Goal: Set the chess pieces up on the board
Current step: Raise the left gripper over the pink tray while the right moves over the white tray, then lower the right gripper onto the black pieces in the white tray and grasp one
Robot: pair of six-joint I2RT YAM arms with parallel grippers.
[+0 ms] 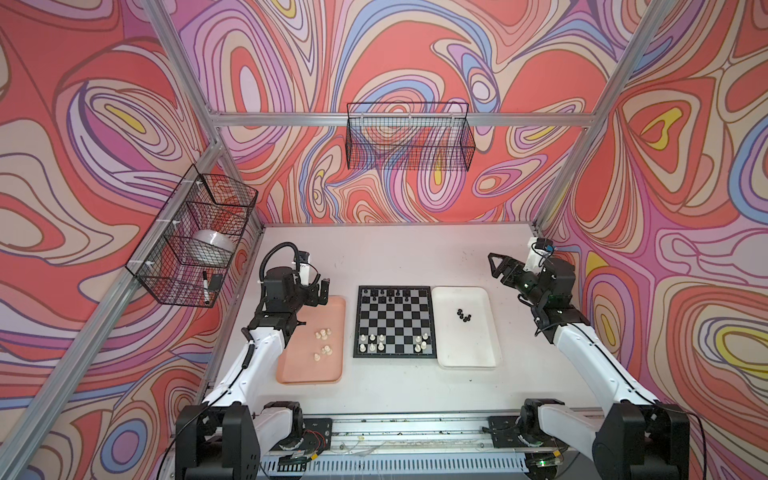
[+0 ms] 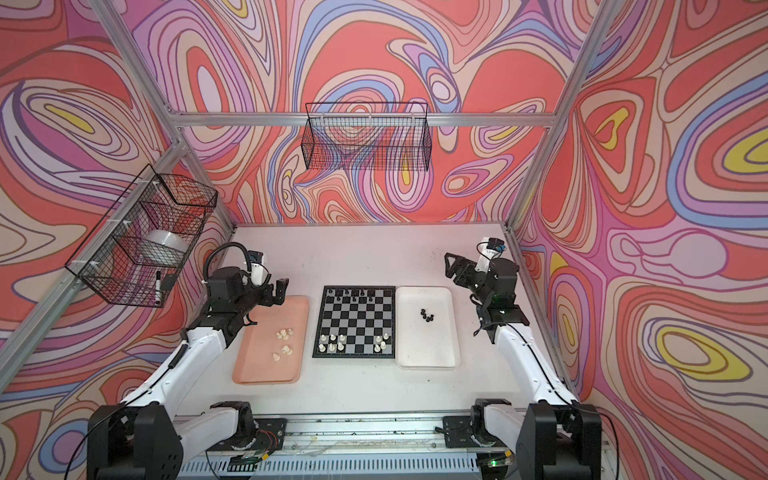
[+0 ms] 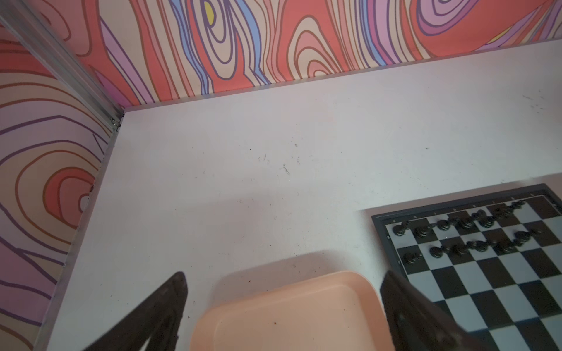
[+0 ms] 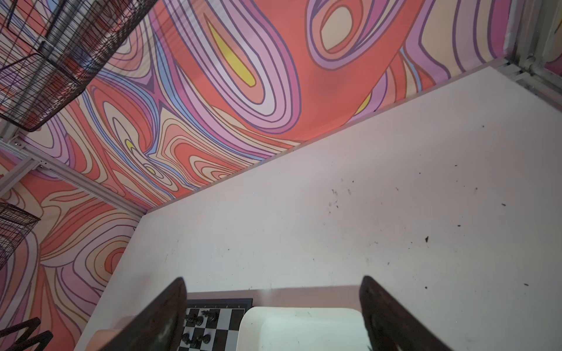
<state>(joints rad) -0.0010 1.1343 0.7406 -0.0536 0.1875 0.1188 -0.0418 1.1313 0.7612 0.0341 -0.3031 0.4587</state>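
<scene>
Fingers of my left gripper are hanging spread over the far end of the pink tray; loose cream pieces are lying basewards. Board is sitting centre. Right gripper, spread too, is hovering beyond the black pieces on the white tray.

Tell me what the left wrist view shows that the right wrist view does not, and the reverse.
Only the left wrist view: the pink tray, plain between the fingers of the open left pincer, and long rows of black pieces on the board. A peach patch at the right wrist view's edge may be that tray. Only the right wrist view: the white tray, between the fingers of the open right pincer, and wire baskets on the walls. Both: the board's far edge with black pieces, the white table and the swirl-patterned wall.
</scene>
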